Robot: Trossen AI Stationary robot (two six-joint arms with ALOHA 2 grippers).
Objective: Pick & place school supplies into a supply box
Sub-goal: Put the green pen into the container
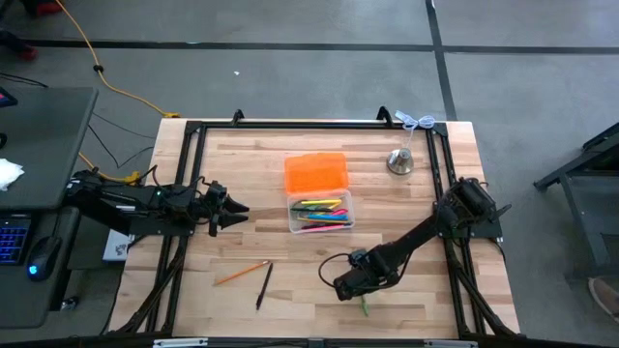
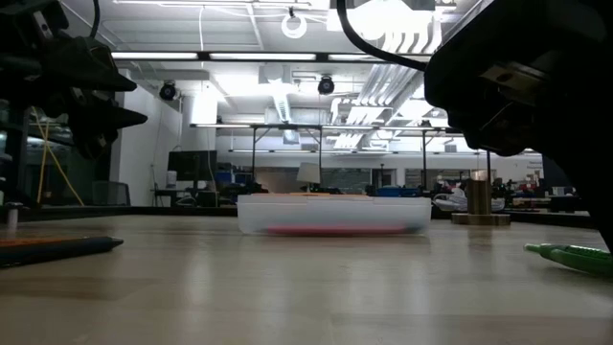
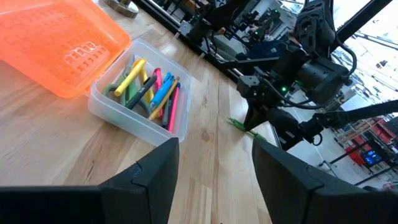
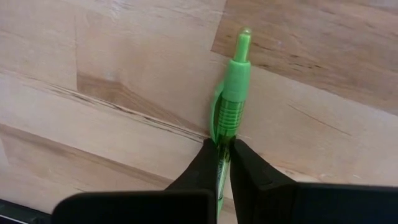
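Left gripper (image 1: 235,208) is idling at 9 o'clock of the table (image 1: 426,290), fingers partly open, holding nothing, pointing toward the supply box (image 1: 320,212). An orange pencil (image 1: 242,273) and a black pen (image 1: 264,285) are lying loose at about 7 o'clock, near each other but apart, not yet collected. The box is sitting just above table centre, orange lid (image 1: 315,172) flipped open toward 12 o'clock, already carrying a batch of pink, yellow, green and blue pens. A silver bell (image 1: 400,160) is standing at 1 o'clock of the box — not part of the job. Right gripper (image 4: 223,163) is working at 5 o'clock of the box, down at the wood, fingers pinched tight on the green pen (image 4: 231,93); the right wrist view is showing the barrel clamped between both pads with the tip sticking out ahead. The pen is looking flat on the table in the low view, so I'm judging this as grasp made, lift not started. To do it well: lift straight up before swinging, since the hold is near one end and the pen may pivot; carry it toward 11 o'clock, line it up with the box's long side, get low over the other pens and release — dropping from height is risking a bounce off the rim.
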